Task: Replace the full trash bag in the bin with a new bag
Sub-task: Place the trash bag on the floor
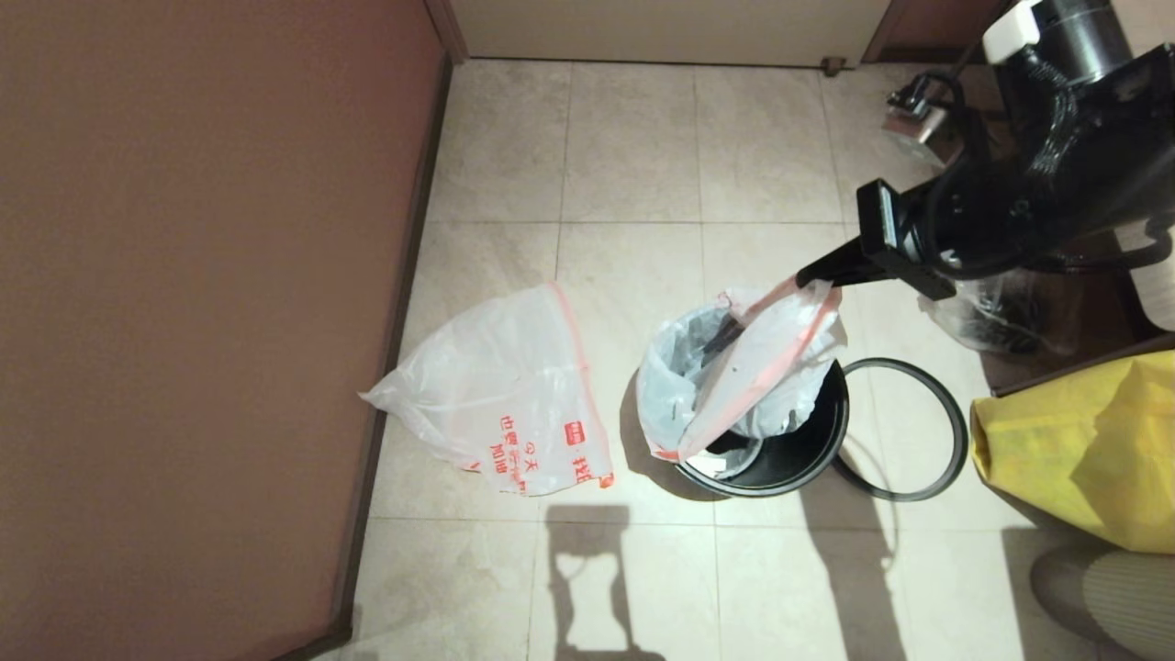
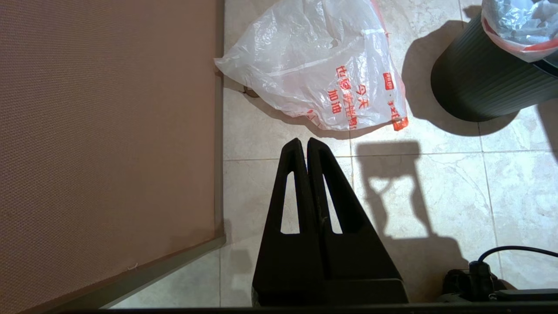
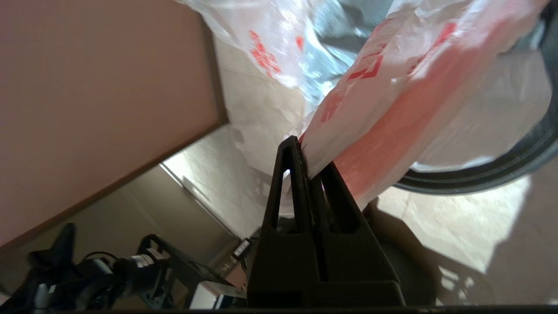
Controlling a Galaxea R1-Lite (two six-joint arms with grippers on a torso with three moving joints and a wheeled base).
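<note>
Right arm draws the full bag up by its rim, new bag waiting on the floor

The right gripper (image 1: 806, 274) has its fingers pinched together on the orange-red rim band of the full trash bag (image 1: 734, 376), which stretches taut up from the bin (image 1: 817, 441) — likely so the load can be hauled out in one piece without spilling. The bag's bulging bottom sits inside the pail, so the lift looks only begun. The loose grey ring (image 1: 945, 404) lies on the tiles just beside the bin, off the rim so the bag can come free. The new bag (image 1: 505, 404) lies limp on the floor by the brown wall (image 1: 184, 321), within reach for later. The left gripper (image 2: 307, 146) hangs idle above the tiles near that bag, fingers closed on nothing.
</note>
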